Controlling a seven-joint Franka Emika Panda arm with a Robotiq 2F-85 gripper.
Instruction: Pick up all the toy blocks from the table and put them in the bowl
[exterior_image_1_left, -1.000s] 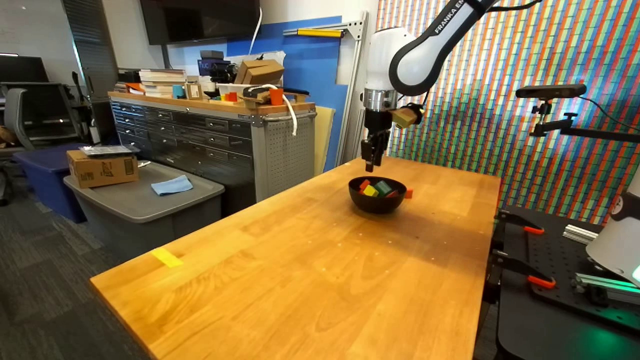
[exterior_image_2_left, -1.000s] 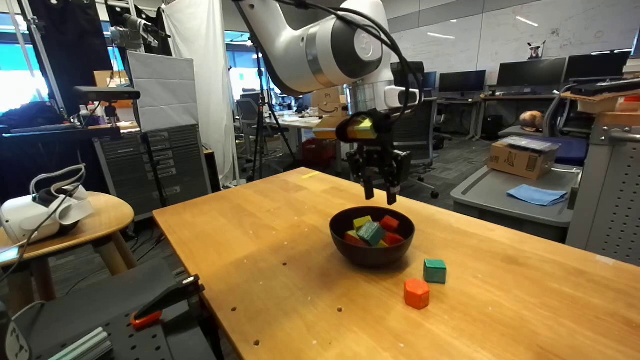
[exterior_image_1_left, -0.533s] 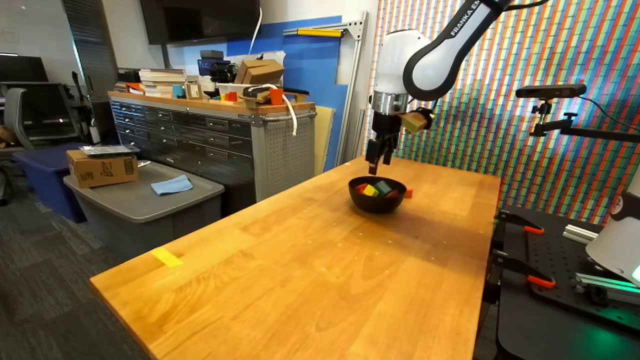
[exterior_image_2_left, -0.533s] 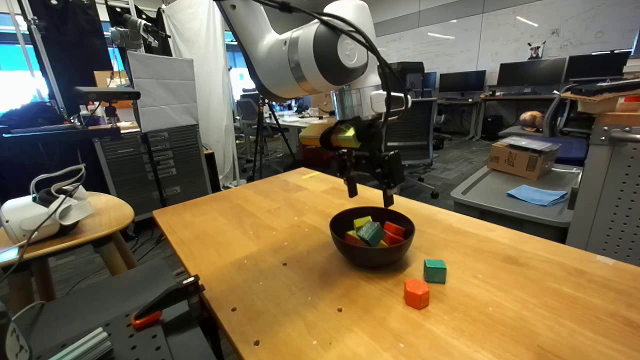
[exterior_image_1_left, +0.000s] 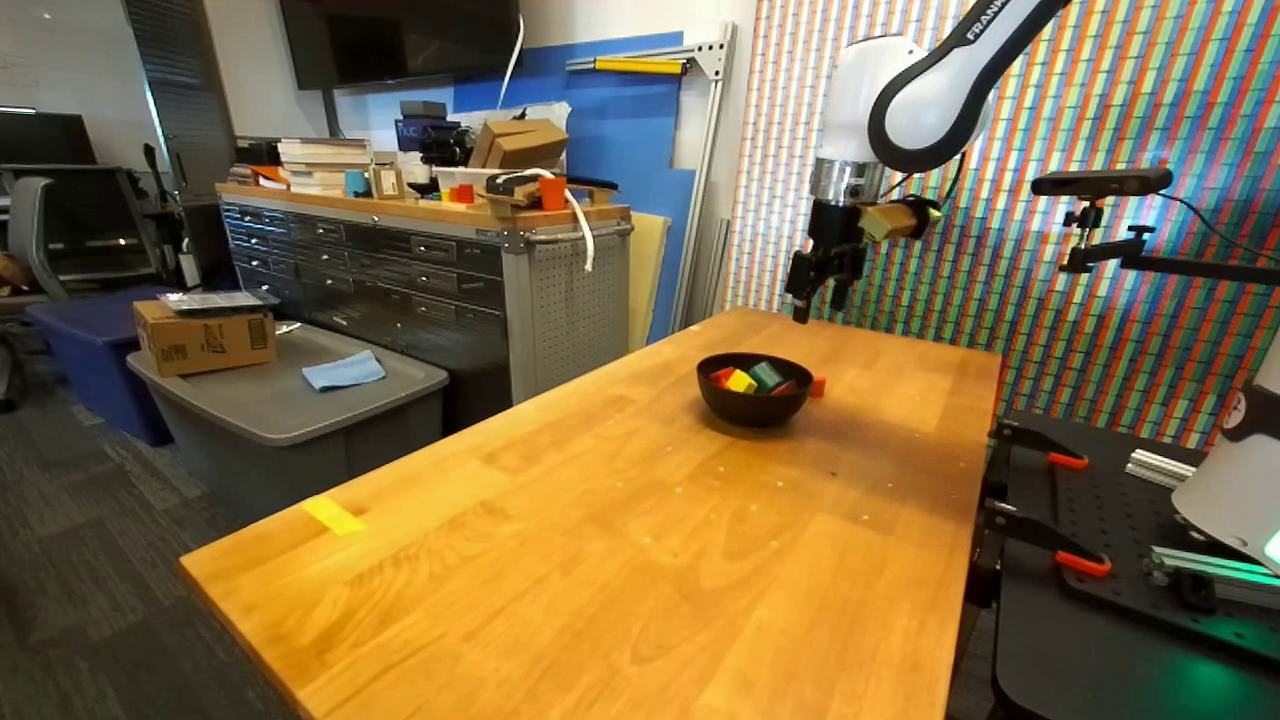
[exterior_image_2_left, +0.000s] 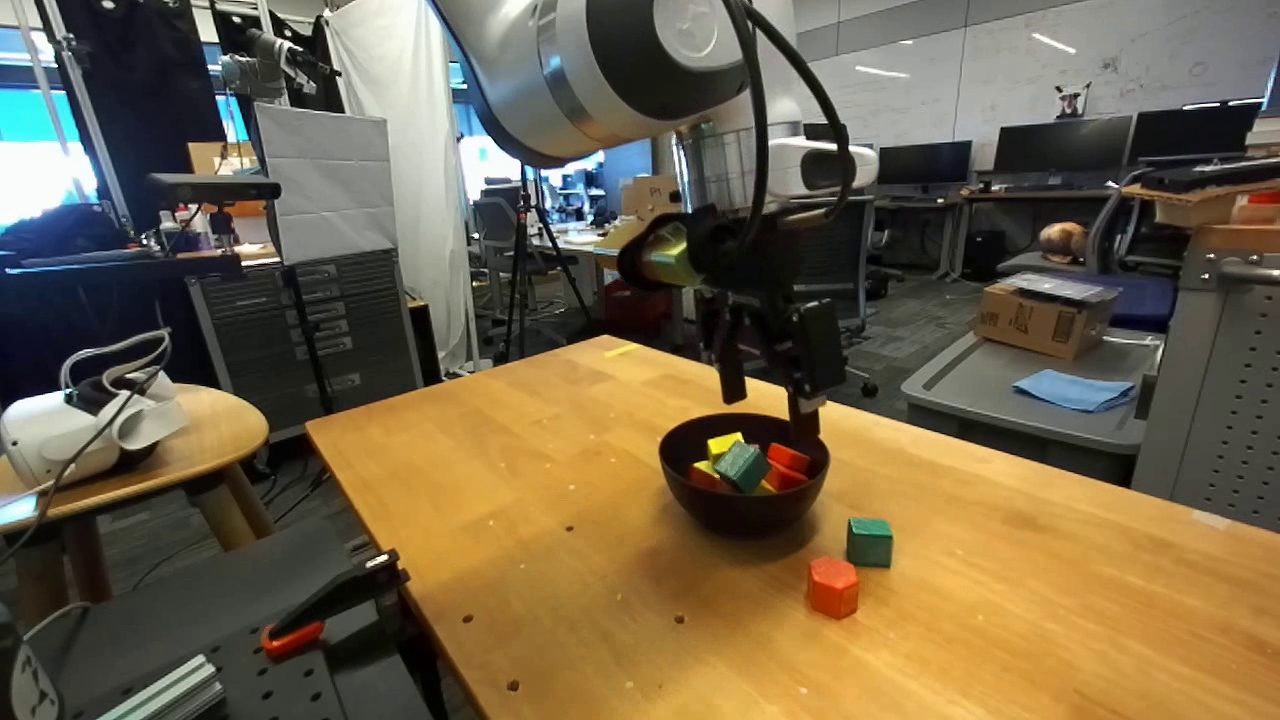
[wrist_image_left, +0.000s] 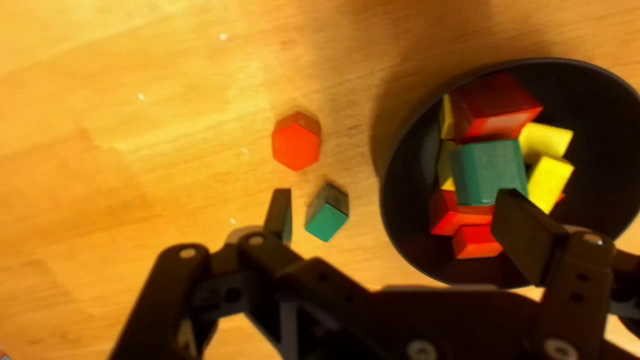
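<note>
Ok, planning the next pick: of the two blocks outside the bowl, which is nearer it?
The green block on the table; it lies closer to the bowl than the orange-red hexagonal block.

In an exterior view | bowl (exterior_image_2_left: 735, 512) on table (exterior_image_2_left: 600, 600) | blocks (exterior_image_2_left: 742, 467) in bowl | two loose blocks (exterior_image_2_left: 833, 587) on table, before bowl, to its right

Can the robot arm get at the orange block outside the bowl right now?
Likely yes: the jaws are open, and the orange block stands uncovered outside the bowl, with a gap to the green block beside it.
</note>
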